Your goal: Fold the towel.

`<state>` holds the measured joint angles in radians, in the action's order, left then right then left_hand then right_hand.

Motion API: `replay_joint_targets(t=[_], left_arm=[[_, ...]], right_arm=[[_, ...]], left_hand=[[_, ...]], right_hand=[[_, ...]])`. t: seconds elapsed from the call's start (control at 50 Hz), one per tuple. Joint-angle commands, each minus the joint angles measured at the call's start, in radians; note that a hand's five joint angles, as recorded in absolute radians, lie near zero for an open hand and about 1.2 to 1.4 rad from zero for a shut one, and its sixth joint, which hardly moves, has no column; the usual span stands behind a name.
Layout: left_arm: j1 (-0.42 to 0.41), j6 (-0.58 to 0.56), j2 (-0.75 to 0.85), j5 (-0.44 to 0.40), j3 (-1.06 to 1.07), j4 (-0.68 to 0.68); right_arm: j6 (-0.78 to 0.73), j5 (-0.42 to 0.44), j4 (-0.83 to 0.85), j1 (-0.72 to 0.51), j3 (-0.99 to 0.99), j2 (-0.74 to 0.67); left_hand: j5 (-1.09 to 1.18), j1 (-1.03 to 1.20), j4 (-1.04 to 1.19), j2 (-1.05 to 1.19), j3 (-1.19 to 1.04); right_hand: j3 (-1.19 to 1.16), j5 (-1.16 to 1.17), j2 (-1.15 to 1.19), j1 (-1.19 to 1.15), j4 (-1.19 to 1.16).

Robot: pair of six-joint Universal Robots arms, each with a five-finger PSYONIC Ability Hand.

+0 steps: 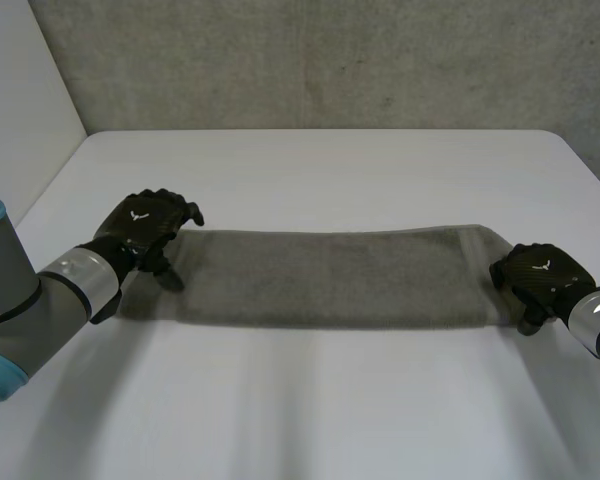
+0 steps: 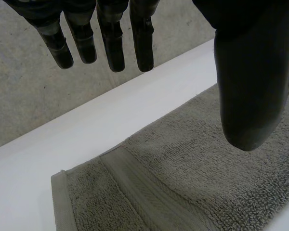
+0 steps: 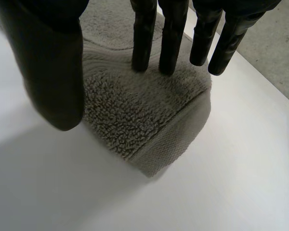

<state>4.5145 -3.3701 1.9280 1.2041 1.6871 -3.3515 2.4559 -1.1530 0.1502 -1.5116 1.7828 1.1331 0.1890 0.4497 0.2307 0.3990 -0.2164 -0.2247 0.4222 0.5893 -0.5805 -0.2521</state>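
Observation:
A grey-green towel [image 1: 330, 275] lies flat as a long strip across the white table [image 1: 310, 170]. My left hand [image 1: 145, 228] is at its left end. In the left wrist view the fingers [image 2: 113, 43] hang straight above the towel's corner [image 2: 135, 192], thumb apart, holding nothing. My right hand [image 1: 535, 272] is at the right end. There the straight fingers [image 3: 144, 38] rest their tips on top of the towel's end [image 3: 135, 120], and the thumb [image 3: 53, 72] stands beside its near edge, over the table.
A rough grey wall [image 1: 310, 60] stands behind the table's far edge. Bare white table surface lies in front of and behind the towel.

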Motion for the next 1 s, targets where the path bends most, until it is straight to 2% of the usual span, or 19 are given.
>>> replay_joint_targets(t=[0.02,0.06,0.08,0.12,0.24,0.4,0.44,0.56,0.62,0.66,0.72,0.76,0.78,0.82,0.84,0.86,0.88,0.92,1.0], left_arm=[[0.001,0.001,0.000,0.000,0.000,0.000],[0.001,0.001,0.000,0.000,0.000,0.000],[0.001,0.001,0.000,0.000,0.000,0.000],[0.001,0.003,0.000,0.000,0.002,0.000],[0.006,0.003,0.000,0.000,0.002,0.000],[0.014,0.005,-0.001,0.002,0.002,0.000],[0.014,0.006,-0.003,0.002,0.002,0.000],[0.014,0.008,-0.006,0.002,0.006,0.000],[0.014,0.008,-0.009,0.002,0.011,0.000],[0.014,0.008,-0.009,0.002,0.011,0.000],[0.014,0.008,-0.009,0.003,0.011,0.000],[0.014,0.008,-0.009,0.006,0.013,-0.005],[0.014,0.008,-0.009,0.006,0.013,-0.005],[0.014,0.008,-0.011,0.009,0.013,-0.014],[0.014,0.008,-0.011,0.009,0.013,-0.014],[0.014,0.008,-0.011,0.011,0.013,-0.016],[0.014,0.008,-0.011,0.011,0.013,-0.016],[0.015,0.008,-0.018,0.011,0.013,-0.016],[0.020,0.008,-0.023,0.012,0.013,-0.017]], right_arm=[[0.002,0.012,0.022,0.004,-0.006,-0.013],[0.001,0.016,0.025,0.011,-0.012,-0.025],[0.002,0.016,0.025,0.011,-0.013,-0.026],[0.003,0.018,0.017,0.043,-0.020,-0.032],[-0.012,0.022,0.009,0.094,-0.026,-0.030],[-0.127,0.090,-0.072,0.252,-0.082,-0.013],[-0.153,0.104,-0.136,0.290,-0.164,-0.010],[-0.133,0.095,-0.233,0.286,-0.324,0.014],[-0.068,0.096,-0.273,0.225,-0.421,0.050],[0.023,0.093,-0.279,0.110,-0.502,0.083],[0.055,0.087,-0.279,0.045,-0.531,0.097],[0.087,0.070,-0.274,-0.115,-0.568,0.106],[0.087,0.070,-0.274,-0.116,-0.568,0.106],[0.087,0.010,-0.271,-0.317,-0.604,0.084],[0.087,0.010,-0.271,-0.318,-0.605,0.083],[0.083,-0.035,-0.262,-0.408,-0.624,0.048],[0.083,-0.036,-0.262,-0.409,-0.625,0.048],[0.081,-0.091,-0.239,-0.565,-0.669,-0.045],[0.081,-0.119,-0.224,-0.682,-0.720,-0.150]], left_hand=[[-0.015,-0.101,-0.056,-0.050,0.042],[-0.018,-0.104,-0.056,-0.053,0.042],[-0.018,-0.104,-0.056,-0.053,0.042],[-0.018,-0.104,-0.056,-0.053,0.042],[-0.018,-0.104,-0.056,-0.053,0.042],[-0.018,-0.104,-0.056,-0.053,0.042],[-0.018,-0.104,-0.056,-0.053,0.042],[-0.021,-0.107,-0.056,-0.056,0.042],[-0.021,-0.107,-0.056,-0.056,0.042],[-0.021,-0.107,-0.056,-0.056,0.042],[-0.021,-0.107,-0.056,-0.056,0.042],[-0.021,-0.107,-0.056,-0.056,0.042],[-0.021,-0.107,-0.056,-0.056,0.042],[-0.021,-0.107,-0.056,-0.056,0.042],[-0.021,-0.107,-0.056,-0.056,0.042],[-0.021,-0.107,-0.056,-0.056,0.042],[-0.021,-0.107,-0.056,-0.056,0.042],[-0.018,-0.104,-0.056,-0.053,0.042],[-0.018,-0.104,-0.056,-0.053,0.042]], right_hand=[[0.050,0.387,0.394,-0.403,0.078],[0.050,0.576,0.584,-0.593,0.078],[0.050,0.577,0.585,-0.594,0.078],[0.050,0.798,0.806,-0.814,0.078],[0.050,0.800,0.807,-0.816,0.078],[0.050,0.800,0.807,-0.816,0.078],[0.050,0.800,0.807,-0.816,0.078],[0.050,0.800,0.807,-0.816,0.078],[0.050,0.800,0.807,-0.816,0.078],[0.050,0.800,0.807,-0.816,0.078],[0.050,0.800,0.807,-0.816,0.078],[0.050,0.800,0.807,-0.816,0.078],[0.050,0.800,0.807,-0.816,0.078],[0.050,0.800,0.807,-0.816,0.078],[0.050,0.800,0.807,-0.816,0.078],[0.050,0.800,0.807,-0.816,0.078],[0.050,0.800,0.807,-0.816,0.078],[0.050,0.800,0.807,-0.816,0.078],[0.050,0.800,0.807,-0.816,0.078]])
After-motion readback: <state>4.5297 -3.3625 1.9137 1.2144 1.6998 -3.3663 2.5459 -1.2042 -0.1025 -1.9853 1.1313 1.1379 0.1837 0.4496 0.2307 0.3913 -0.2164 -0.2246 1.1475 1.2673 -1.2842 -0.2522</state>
